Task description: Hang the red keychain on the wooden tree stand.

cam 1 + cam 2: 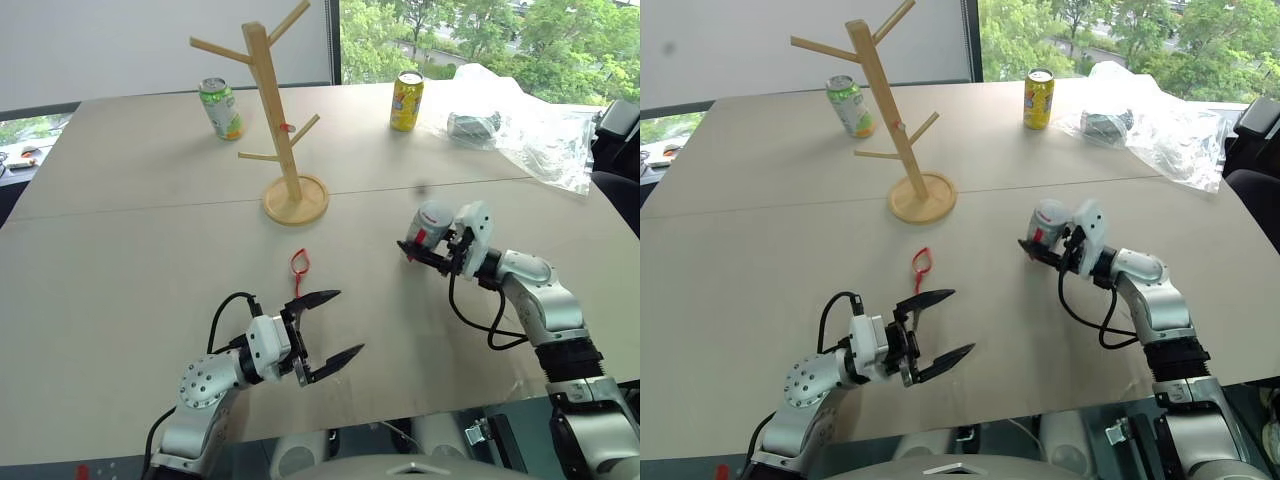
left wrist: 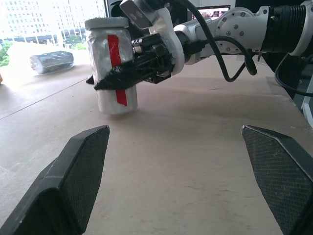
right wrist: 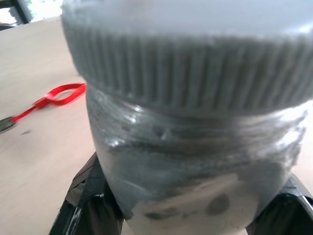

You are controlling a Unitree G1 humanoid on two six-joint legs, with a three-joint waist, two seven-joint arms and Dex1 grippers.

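The left gripper (image 1: 326, 330) hovers low over the table (image 1: 130, 250), well apart from the jar (image 1: 430, 224), its fingers spread wide. The right gripper (image 1: 420, 250) is clamped around the jar, forearm stretched forward

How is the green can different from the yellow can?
The green can is green and white, while the yellow can is yellow. The green can sits left of the wooden tree stand; the yellow can sits to its right, next to the crinkly clear plastic bag. Both are drink cans with silvery tops, far back on the table.
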